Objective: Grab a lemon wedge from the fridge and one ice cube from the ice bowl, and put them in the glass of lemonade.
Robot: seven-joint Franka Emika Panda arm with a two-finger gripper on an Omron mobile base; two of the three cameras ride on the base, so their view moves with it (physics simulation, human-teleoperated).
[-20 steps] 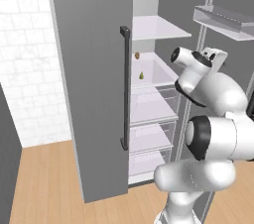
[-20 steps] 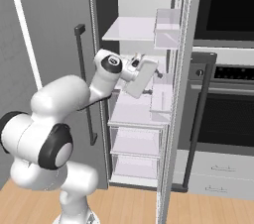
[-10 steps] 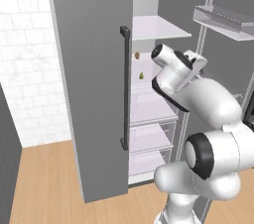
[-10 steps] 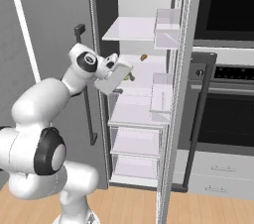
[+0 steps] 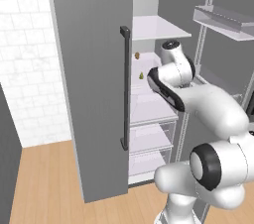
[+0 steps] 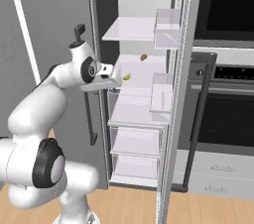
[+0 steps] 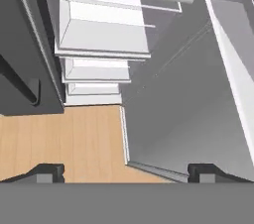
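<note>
Right base view: fridge standing open for access, lemon wedge lying on the middle white shelf, near an orange-brown lump. Gripper pointing down at the floor, jaws spread wide, holding nothing, probably mid-approach.

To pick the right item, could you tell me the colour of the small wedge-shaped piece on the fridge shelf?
Pale yellow-green lemon wedge; clearest in the right base view.

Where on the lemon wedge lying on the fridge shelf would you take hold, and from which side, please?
Grip the lemon wedge across its narrow width, coming down from above with open fingers. It lies low on the white fridge shelf near the front edge, apart from the orange-brown lump behind it, with free space overhead.
</note>
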